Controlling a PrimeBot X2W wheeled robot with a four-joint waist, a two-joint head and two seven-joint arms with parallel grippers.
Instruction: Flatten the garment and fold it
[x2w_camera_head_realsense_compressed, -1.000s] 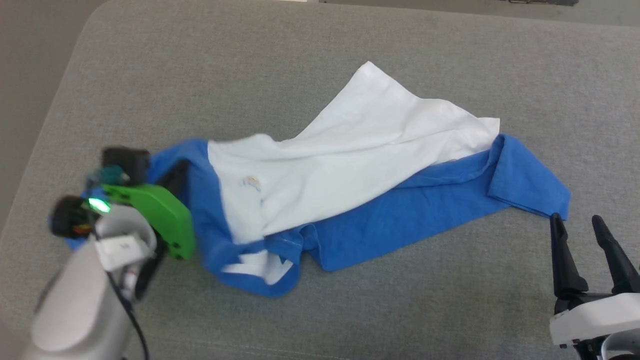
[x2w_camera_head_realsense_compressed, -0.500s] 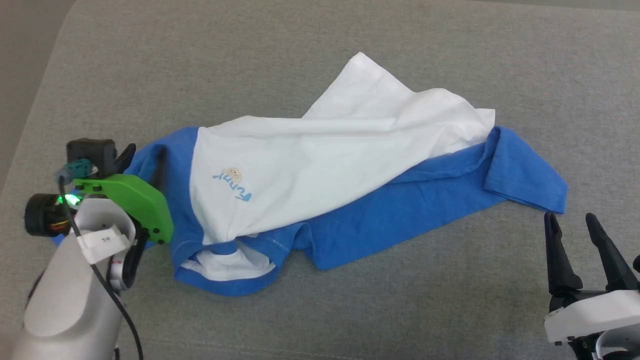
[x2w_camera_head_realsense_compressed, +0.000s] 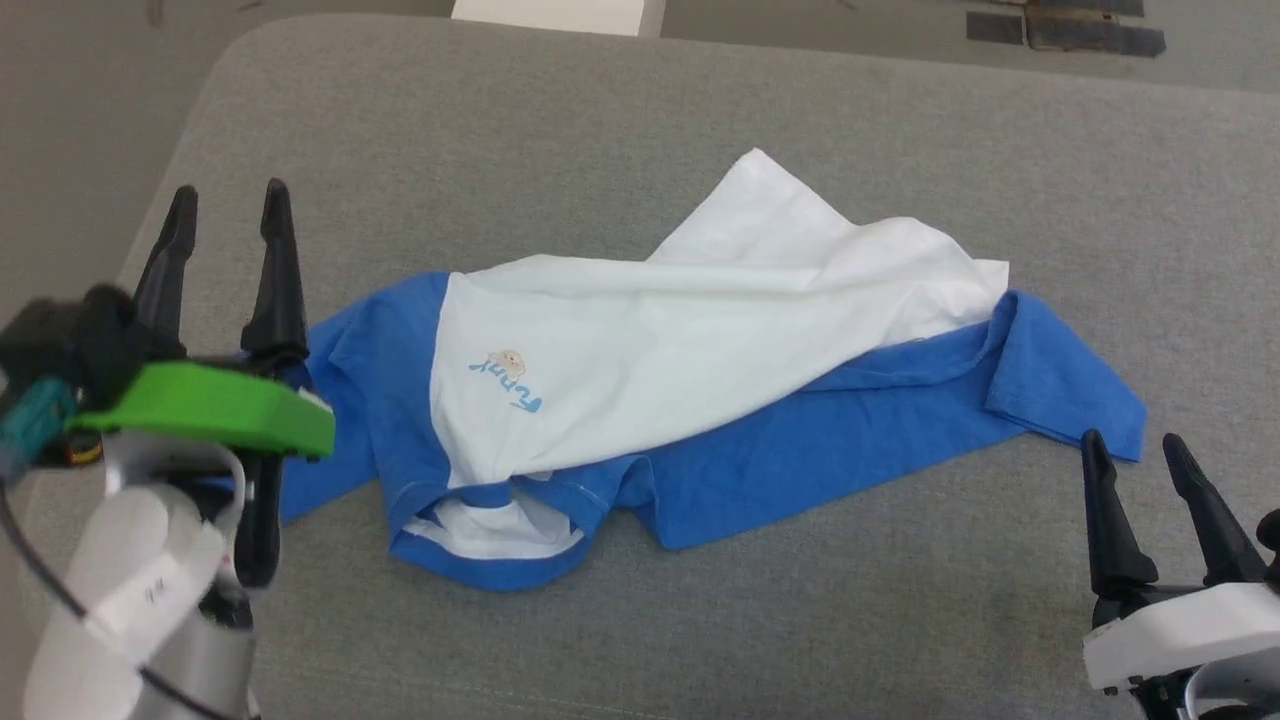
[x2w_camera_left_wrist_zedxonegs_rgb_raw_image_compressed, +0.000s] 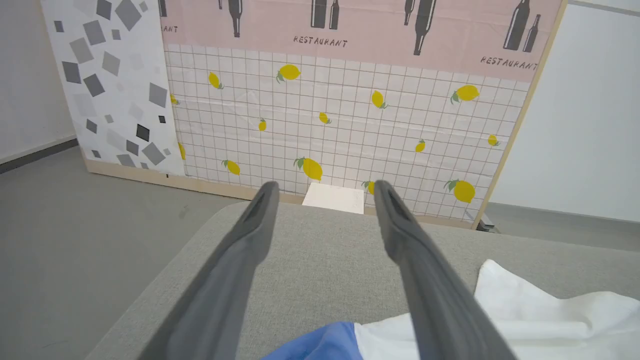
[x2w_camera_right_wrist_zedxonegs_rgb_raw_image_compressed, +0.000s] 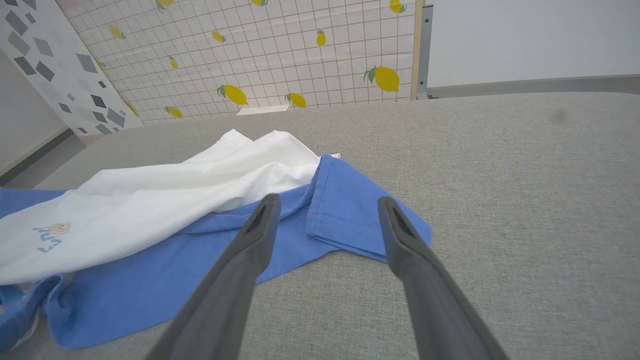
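Behind the left tool (x2w_camera_head_realsense_compressed: 230, 192), the garment (x2w_camera_head_realsense_compressed: 700, 340) lies partly hidden.

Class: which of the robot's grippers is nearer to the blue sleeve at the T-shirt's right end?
Right. The right gripper is open just beside the blue sleeve, fingertips short of its hem. The left gripper is open at the garment's opposite end, far from that sleeve.

The soft white-and-royal-blue cotton T-shirt (x2w_camera_head_realsense_compressed: 640, 370) lies crumpled, its white body folded over the blue part, on the grey worktop (x2w_camera_head_realsense_compressed: 700, 130).
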